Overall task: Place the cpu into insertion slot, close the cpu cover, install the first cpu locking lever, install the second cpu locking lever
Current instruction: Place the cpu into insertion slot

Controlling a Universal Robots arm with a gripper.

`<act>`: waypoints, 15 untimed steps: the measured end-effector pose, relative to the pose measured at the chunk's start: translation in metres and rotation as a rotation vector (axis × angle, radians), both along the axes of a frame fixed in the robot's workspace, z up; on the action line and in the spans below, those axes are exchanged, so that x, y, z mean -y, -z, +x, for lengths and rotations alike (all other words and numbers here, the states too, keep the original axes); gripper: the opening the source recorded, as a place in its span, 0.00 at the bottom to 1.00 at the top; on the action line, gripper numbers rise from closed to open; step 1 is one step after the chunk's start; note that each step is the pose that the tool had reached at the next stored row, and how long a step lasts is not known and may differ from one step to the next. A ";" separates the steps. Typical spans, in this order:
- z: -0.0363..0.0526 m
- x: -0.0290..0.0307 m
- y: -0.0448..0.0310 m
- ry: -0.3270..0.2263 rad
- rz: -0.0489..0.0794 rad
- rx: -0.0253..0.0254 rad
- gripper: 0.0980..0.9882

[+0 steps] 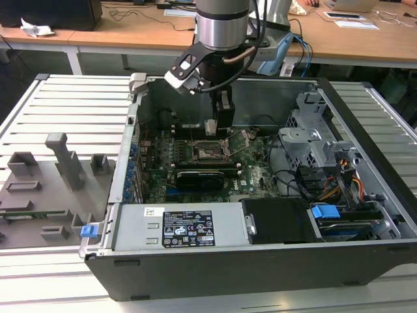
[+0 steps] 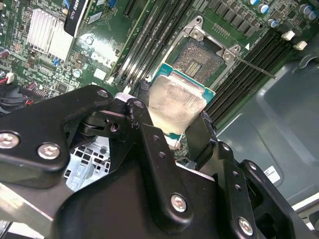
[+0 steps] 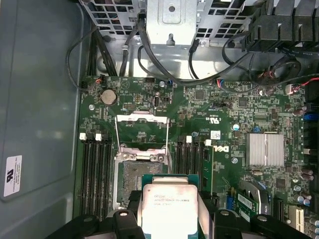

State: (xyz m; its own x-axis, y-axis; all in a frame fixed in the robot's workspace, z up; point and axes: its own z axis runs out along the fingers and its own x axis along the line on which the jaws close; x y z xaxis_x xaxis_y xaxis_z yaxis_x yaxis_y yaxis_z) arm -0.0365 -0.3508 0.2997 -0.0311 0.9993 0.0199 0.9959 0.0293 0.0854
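My gripper [image 1: 217, 125] hangs inside the open computer case, shut on the cpu [image 3: 167, 205], a silver-topped square chip with a green rim. Black fingers [image 3: 130, 205] clamp two opposite edges of the chip. In both wrist views the cpu [image 2: 174, 104] hovers just off the insertion slot [image 3: 142, 174], partly overlapping one edge of it and tilted toward it. The slot's dark pin grid [image 2: 202, 57] lies bare. The cpu cover [image 3: 141, 130] is swung open and stands at an angle above the board beyond the slot. A thin locking lever [image 2: 254, 67] sticks out beside the slot.
Memory slots [image 3: 97, 174] flank the socket on both sides. A long black card [image 1: 202, 175] lies just in front of the socket. A drive cage [image 1: 313, 137] with cables fills the exterior view's right, the power supply [image 1: 176, 228] the front. A grey fixture tray [image 1: 45, 189] sits outside the case.
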 end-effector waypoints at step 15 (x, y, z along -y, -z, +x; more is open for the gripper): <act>0.0000 0.0000 0.0077 0.000 0.000 -0.0015 0.49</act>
